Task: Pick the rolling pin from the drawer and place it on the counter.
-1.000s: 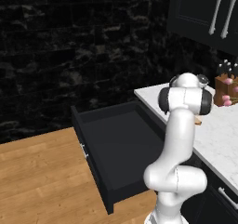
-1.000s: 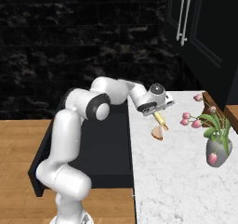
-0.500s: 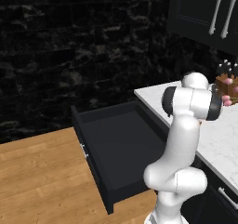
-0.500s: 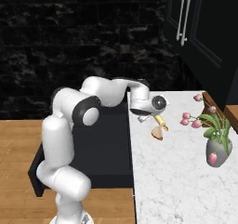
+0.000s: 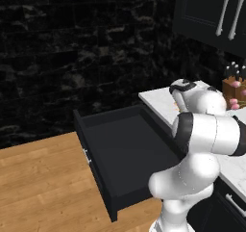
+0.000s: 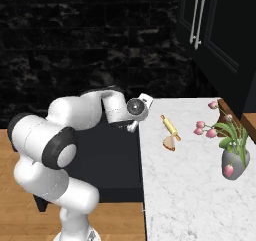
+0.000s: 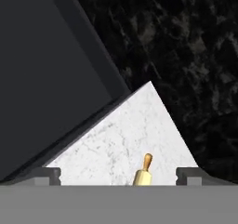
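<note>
The white arm folds forward from its base and bends at the elbow, so that the hand hangs over the seam between the open drawer (image 5: 129,154) and the counter (image 6: 190,185), by the counter's far-left corner. In the right base view the gripper (image 6: 133,127) sits at the end of the wrist, its short dark tips pointing down beside the counter's edge. In the hand view the two fingertips (image 7: 49,174) stand wide apart at the bottom corners, and nothing lies between them, so the hand is spread and holds nothing.

One rolling pin (image 6: 170,126) lies flat on the marble, apart from the gripper, slanting away toward the back wall. Its cream barrel and one orange-tan handle (image 7: 147,161) show in the hand view, roughly midway between the fingertips but beyond them on the slab. One brown half-round bread piece (image 6: 170,143) lies at the pin's nearer end; whether the two are touching cannot be told.

One drawer stands pulled out, its dark inside bare. One grey vase of pink tulips (image 6: 232,162) stands toward the right of the counter. One knife block (image 5: 234,85) stands at the far end.
</note>
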Controlling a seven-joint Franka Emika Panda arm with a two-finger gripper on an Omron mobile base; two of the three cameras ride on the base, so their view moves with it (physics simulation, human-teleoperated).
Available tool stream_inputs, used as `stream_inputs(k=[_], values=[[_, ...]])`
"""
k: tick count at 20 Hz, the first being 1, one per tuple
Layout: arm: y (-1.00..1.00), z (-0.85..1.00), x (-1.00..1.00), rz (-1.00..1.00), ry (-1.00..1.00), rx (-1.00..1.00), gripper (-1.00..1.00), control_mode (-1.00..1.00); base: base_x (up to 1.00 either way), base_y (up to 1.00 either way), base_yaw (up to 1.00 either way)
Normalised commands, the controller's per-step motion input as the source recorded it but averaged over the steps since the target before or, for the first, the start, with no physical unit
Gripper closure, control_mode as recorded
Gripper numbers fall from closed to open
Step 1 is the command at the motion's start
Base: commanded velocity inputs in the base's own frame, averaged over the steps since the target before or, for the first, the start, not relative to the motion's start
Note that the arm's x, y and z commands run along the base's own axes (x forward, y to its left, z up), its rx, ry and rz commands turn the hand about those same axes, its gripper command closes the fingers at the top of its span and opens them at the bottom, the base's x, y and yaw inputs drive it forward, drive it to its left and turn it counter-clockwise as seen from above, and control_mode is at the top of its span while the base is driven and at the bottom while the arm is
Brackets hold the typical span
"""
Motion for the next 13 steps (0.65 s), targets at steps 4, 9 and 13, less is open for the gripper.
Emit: stream_inputs(k=[4, 9, 13], values=[[0.79, 1.00, 0.00, 0.00, 0.07, -0.17, -1.00, -1.00, 0.00, 0.00, 0.00], [0.48, 0.88, -0.32, 0.06, 0.09, -0.04, -1.00, -1.00, 0.00, 0.00, 0.00], [0.03, 0.37, -0.76, 0.25, -0.03, 0.03, -1.00, -1.00, 0.00, 0.00, 0.00]])
